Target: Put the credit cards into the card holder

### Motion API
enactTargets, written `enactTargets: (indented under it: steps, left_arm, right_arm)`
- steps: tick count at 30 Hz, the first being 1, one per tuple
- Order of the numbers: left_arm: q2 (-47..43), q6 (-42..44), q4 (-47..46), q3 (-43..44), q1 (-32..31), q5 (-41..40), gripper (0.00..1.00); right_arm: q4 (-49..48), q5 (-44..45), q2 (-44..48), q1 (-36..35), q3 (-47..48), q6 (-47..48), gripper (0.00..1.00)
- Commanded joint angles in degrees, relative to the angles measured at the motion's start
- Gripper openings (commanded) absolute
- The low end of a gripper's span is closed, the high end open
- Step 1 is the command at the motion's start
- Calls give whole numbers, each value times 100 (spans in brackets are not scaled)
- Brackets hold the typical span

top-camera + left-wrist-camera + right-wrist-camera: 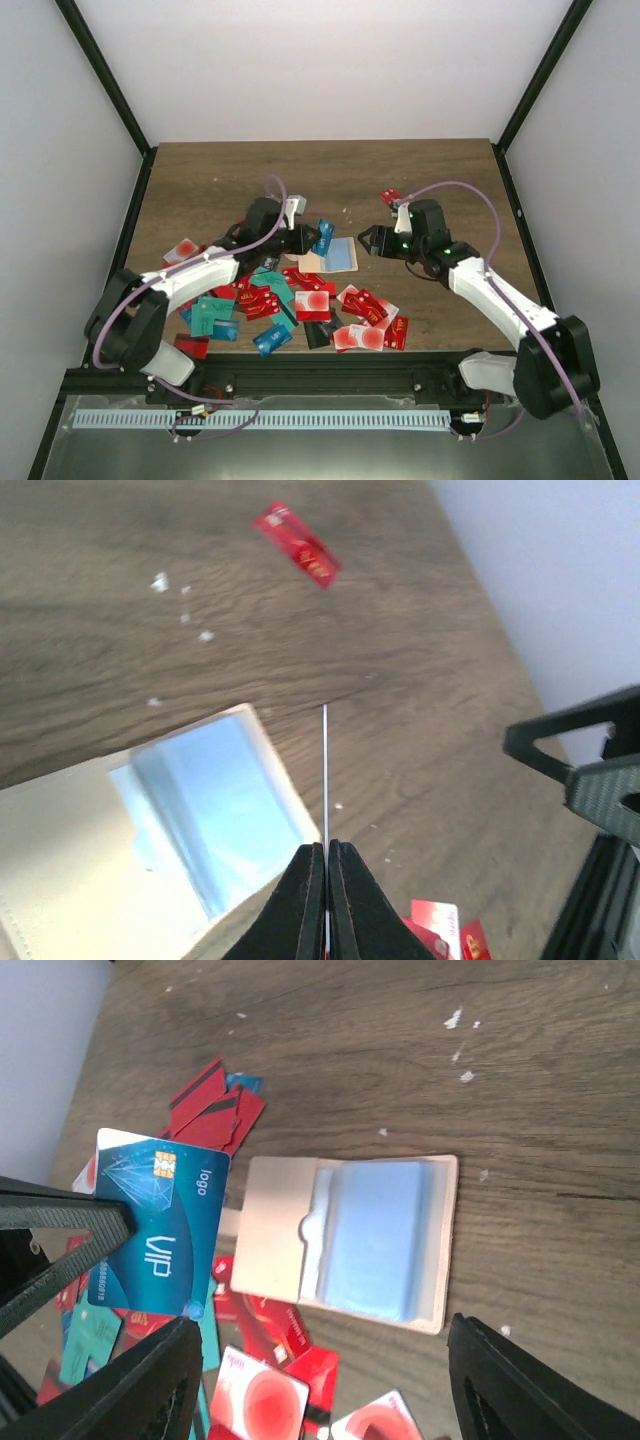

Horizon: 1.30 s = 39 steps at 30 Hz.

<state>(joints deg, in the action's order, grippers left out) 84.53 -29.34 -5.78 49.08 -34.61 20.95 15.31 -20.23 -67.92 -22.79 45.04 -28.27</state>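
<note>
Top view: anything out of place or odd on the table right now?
One red card lies alone toward the far side of the table, well apart from the heap of credit cards. White specks dot the wood beyond the open card holder. Nothing looks damaged.

Card holder [275, 1240] open flat, blue card [160, 1235] raised beside, credit cards [312, 305] scattered

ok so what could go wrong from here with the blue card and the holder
The left gripper pinches the blue card by one end only; pressed against the pocket it could twist or slip.
The card holder lies open and loose on the table, with the right gripper open beside it, not touching; it may slide away.
Loose cards crowd the holder's edge and could get dragged along.
</note>
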Motion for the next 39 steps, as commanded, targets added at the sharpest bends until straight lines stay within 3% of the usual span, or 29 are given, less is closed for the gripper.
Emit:
enactTargets:
  steps: [1,10,14,24,39]
  left_arm:
    - [640,-750,447,455,150,-321,4]
    - [1367,-1228,1112,922,199,-446,4]
    - [1497,-1404,1282,953,217,-597,4]
    - [2027,-1443,1071,1045,218,-106,4]
    - [2159,-1361,934,1119,218,70,4]
  right_arm:
    - [-692,-111,-649,182,97,-178,67]
    - [-1107,-627,-2022,279,460,10,48]
    - [-1116,-596,-2476,287,652,92,47]
    - [-1198,-872,-3225,381,901,164,43]
    - [-1278,-1198,-3700,386,831,124,35]
